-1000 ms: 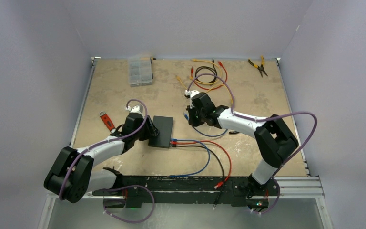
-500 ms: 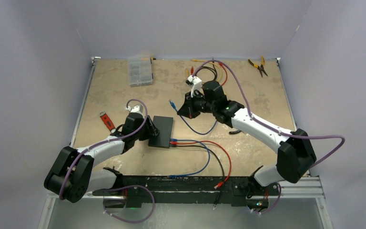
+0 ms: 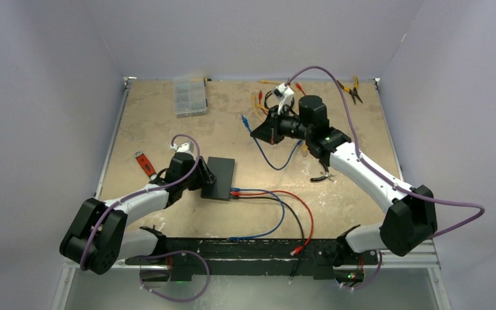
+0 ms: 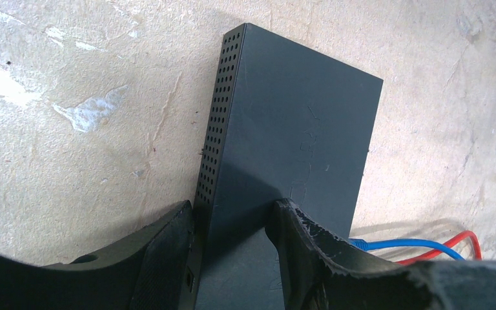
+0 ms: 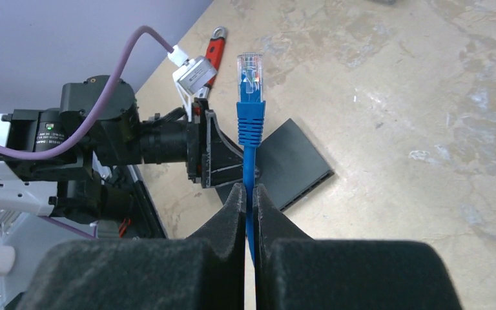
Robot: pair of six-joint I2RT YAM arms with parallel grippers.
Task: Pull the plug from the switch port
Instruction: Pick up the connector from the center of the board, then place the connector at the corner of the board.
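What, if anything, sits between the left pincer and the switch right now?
Nothing visible. The left pincer grips the switch, one finger on its perforated side, one on its top. The right pincer holds the blue plug by its cable, aloft and apart from the switch.

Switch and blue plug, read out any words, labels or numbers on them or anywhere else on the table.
No text can be read in any view.
On the switch: only faint scuff-like marks on its top, no legible lettering.
On the blue plug: no print visible.
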